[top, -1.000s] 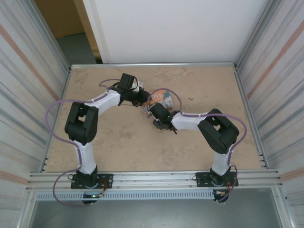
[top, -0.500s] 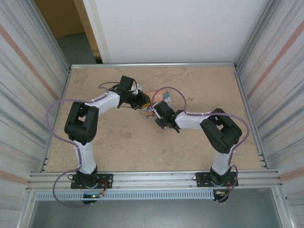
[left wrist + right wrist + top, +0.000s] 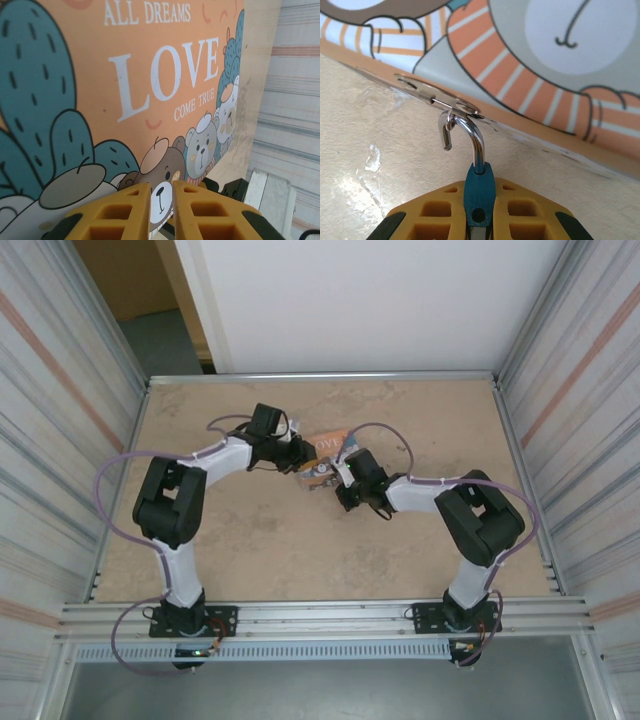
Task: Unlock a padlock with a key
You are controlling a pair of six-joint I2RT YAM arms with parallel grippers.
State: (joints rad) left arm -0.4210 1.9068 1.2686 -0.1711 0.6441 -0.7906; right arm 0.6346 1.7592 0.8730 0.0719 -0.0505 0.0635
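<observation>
The right hand [image 3: 479, 215] pinches the padlock [image 3: 479, 187] between its fingers [image 3: 430, 212], shackle hooked through the box's [image 3: 545, 75] clasp [image 3: 427, 90].

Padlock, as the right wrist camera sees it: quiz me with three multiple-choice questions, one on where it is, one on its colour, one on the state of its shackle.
1. Where is the padlock body? A. lying loose B. between the right gripper's fingers C. dangling unheld
2. Its colour? A. red B. blue C. white
3. The shackle is: A. hooked through the box's hasp B. hanging free C. missing
Key: B, yellow fingers flank it; B, its body is blue; A, the silver hook passes through the hasp ring.
</observation>
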